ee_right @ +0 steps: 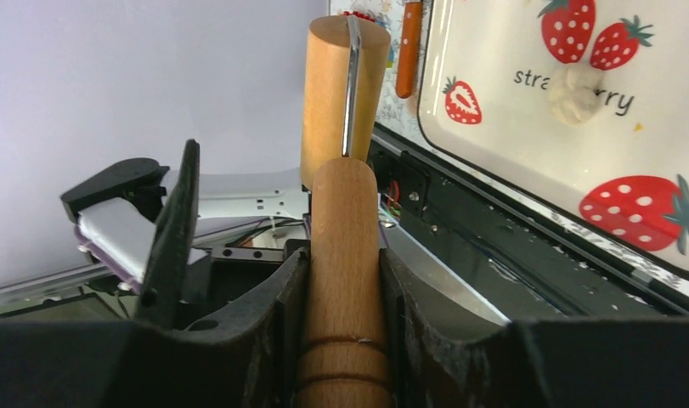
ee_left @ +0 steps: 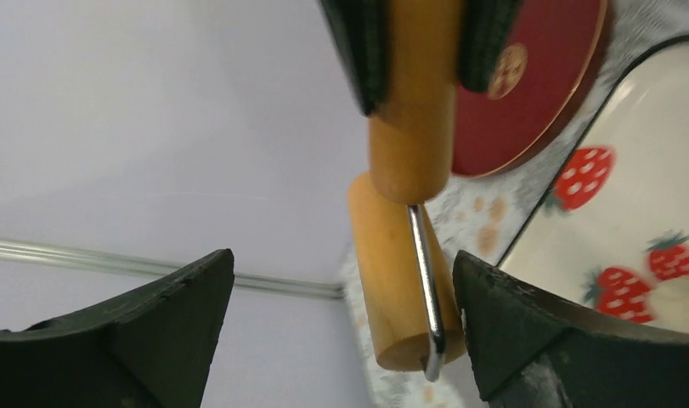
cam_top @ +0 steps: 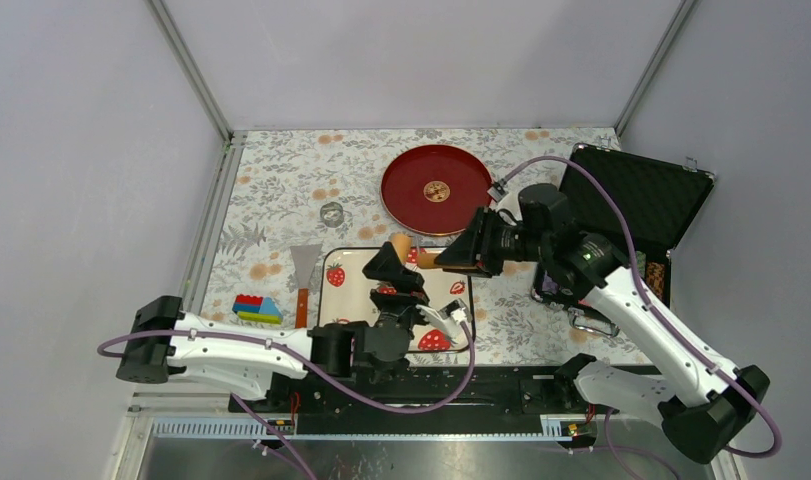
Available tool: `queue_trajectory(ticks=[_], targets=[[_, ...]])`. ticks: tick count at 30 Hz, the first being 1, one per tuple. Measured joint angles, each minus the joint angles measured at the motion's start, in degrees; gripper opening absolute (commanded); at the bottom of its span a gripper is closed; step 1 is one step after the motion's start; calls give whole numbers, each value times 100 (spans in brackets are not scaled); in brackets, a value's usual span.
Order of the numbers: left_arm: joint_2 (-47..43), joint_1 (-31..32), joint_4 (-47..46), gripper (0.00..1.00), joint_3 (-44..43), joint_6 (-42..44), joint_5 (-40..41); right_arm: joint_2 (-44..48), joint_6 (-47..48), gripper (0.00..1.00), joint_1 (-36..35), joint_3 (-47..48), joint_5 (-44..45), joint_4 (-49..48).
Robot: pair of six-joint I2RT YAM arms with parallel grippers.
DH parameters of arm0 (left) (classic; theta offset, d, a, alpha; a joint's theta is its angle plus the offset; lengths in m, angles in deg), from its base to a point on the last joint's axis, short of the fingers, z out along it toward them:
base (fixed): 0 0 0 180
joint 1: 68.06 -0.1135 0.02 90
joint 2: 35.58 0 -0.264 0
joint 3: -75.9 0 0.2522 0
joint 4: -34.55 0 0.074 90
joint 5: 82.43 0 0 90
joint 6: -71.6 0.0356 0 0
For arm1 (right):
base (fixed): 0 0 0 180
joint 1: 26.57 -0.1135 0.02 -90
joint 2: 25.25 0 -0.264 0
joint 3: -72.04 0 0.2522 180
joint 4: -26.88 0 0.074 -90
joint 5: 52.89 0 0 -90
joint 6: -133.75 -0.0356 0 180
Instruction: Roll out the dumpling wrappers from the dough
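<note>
R gripper (ee_right: pixel 343 276) is clamped on the handle of the wooden roller (ee_right: pixel 345 85). Both fingers (ee_right: pixel 277 331) press the handle's sides and the jaws stand part-way closed round it. The drum w/ its metal bracket sticks out past my fingertips.

L gripper (ee_left: pixel 341 263) is spread wide, nothing held. Its fingers (ee_left: pixel 166 310) sit either side of the drum end. The R-hand pad is just beside the bracket wire; can't tell if it touches.

From top cam the roller runs roughly L-R over the far edge of the strawberry tray (cam_top: pixel 343 300), w/ the red plate (cam_top: pixel 411 170) just behind. L gripper sits near the drum end, R gripper on the handle end.

The dough (ee_right: pixel 578 92) is a small off-white lump on the tray, sitting on the printed word between strawberry prints. It's apart from the roller and neither gripper touches it. In top cam my L arm hides it.

Elsewhere on the floral mat (cam_top: pixel 281 180):
- scraper w/ orange handle (cam_top: pixel 303 275), L of the tray
- coloured blocks (cam_top: pixel 256 308), further L
- small metal ring cutter (cam_top: pixel 331 213), near the plate
- open black case (cam_top: pixel 631 190), at R
</note>
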Motion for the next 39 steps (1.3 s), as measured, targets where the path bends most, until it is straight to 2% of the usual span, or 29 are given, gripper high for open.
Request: queue_trajectory(ticks=[6,12,16,20,24,27,30,35,39], targets=[[-81,44,2133,99,-859,-3010,-363,457,590,0,-11,-173,302,328],[-721,61,3477,99,-994,-5639,-1628,496,1154,0,-26,-293,627,614],[-1534,63,3517,99,-737,-7042,-2326,138,1617,0,-26,-275,715,1001],[-2538,13,3285,99,48,-8450,-2798,-155,1998,0,-26,-240,796,1432],[-3132,-243,3064,99,861,-9656,-3298,-234,2291,0,-26,-236,822,1657],[-3263,-673,2986,99,1305,-10360,-3928,-293,2468,0,-26,-223,817,1757],[-3136,-1392,2922,99,1436,-10802,-4804,-350,2590,0,-26,-223,820,1845],[-2201,-2994,2885,99,1178,-11114,-6428,-361,2726,0,-26,-223,831,1956],[-1397,-4039,2680,99,1010,-11208,-7746,-356,2769,0,-20,-223,837,2039]])
